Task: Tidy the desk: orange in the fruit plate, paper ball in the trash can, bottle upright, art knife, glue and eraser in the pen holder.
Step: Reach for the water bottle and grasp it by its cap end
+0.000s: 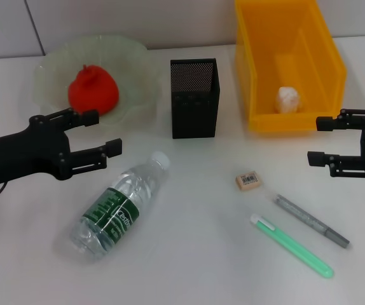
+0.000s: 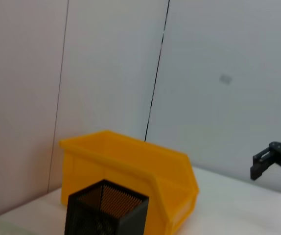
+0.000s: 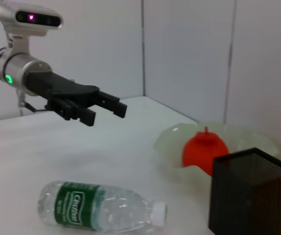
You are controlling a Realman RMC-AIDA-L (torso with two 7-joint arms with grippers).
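Note:
The orange (image 1: 92,90) lies in the pale-green fruit plate (image 1: 138,60) at the back left. The paper ball (image 1: 289,99) lies inside the yellow trash can (image 1: 259,76). The bottle (image 1: 120,206) lies on its side, with its white cap pointing toward the black mesh pen holder (image 1: 194,98). The eraser (image 1: 248,180), a grey pen-shaped tool (image 1: 311,220) and a green stick (image 1: 292,245) lie on the desk at the right. My left gripper (image 1: 106,132) is open and empty, above the desk between the plate and the bottle. My right gripper (image 1: 315,141) is open and empty, in front of the trash can.
The white desk (image 1: 195,254) ends at a pale panelled wall at the back. In the right wrist view the bottle (image 3: 96,213), orange (image 3: 204,149), pen holder (image 3: 248,196) and left gripper (image 3: 106,115) show.

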